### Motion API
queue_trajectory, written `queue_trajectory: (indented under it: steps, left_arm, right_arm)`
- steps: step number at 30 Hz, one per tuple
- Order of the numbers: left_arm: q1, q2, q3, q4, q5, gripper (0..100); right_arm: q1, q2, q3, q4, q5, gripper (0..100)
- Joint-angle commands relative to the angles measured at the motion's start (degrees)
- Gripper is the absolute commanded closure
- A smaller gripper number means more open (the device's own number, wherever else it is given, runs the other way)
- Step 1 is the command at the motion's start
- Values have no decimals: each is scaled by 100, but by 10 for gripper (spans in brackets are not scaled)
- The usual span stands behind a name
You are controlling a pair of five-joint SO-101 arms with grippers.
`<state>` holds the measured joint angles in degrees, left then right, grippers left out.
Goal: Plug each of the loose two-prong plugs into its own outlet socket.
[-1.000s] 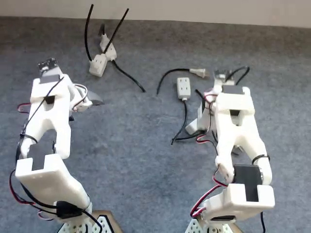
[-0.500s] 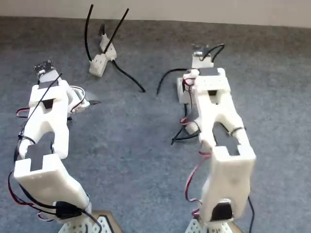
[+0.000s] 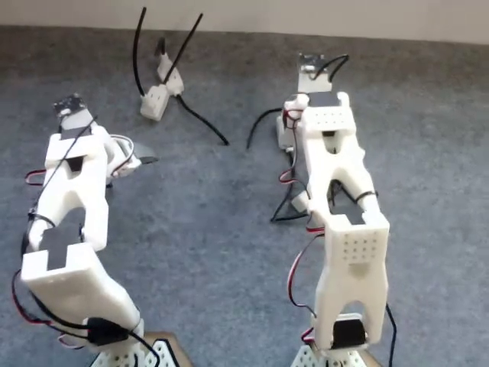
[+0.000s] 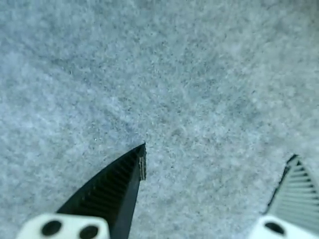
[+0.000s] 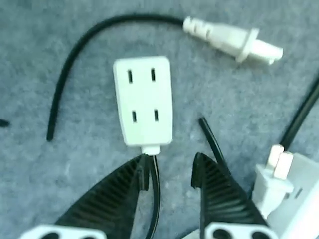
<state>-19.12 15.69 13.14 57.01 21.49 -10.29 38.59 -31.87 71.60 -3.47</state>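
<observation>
Right gripper (image 5: 170, 162), jaws parted by a narrow gap and holding nothing, hangs over the black cord (image 5: 155, 199) just where it leaves the outlet block (image 5: 143, 102). Within the last second the right arm (image 3: 336, 176) swings out of a folded pose near the table's right edge and stretches toward the far edge, so that in the high view it now covers most of the block. Left arm (image 3: 72, 183) barely shifts. Its left gripper (image 4: 217, 157) is spread wide and empty above bare grey table (image 4: 199, 74) near the left edge. Loose two-prong plug (image 5: 227, 37) lies beyond the block, apart from it, prongs unseated. The second plug (image 5: 269, 184) lies just beside the right gripper. Judgement: the approach is still under way, no plug is grasped and insertion is not yet begun.
</observation>
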Motion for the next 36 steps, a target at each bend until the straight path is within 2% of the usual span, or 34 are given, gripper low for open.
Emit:
queue_trajectory:
  steps: [1,8,12,16,21,25,28,36]
  left_arm:
    - [-48,-347,-40,-62,53,593]
    - [-48,-347,-31,-62,53,593]
    - [-48,-347,-31,-62,53,593]
    - [-57,-347,-22,-62,53,593]
    - [-48,-347,-22,-62,53,593]
    - [-48,-347,-22,-62,53,593]
    - [-48,-347,-22,-62,53,593]
    - [-48,-338,-13,-229,53,593]
  right_arm:
    - [-259,-295,-409,479,-9,843]
    - [-462,-426,-409,1077,9,843]
    - [-664,-435,-453,1209,510,843]
    - [-224,-426,-743,1033,791,843]
    - [435,-391,-980,57,897,843]
    - [400,-391,-760,-602,2119,843]
    - [295,-391,-655,-760,2690,843]
    - [321,13,-593,-1279,2857,843]
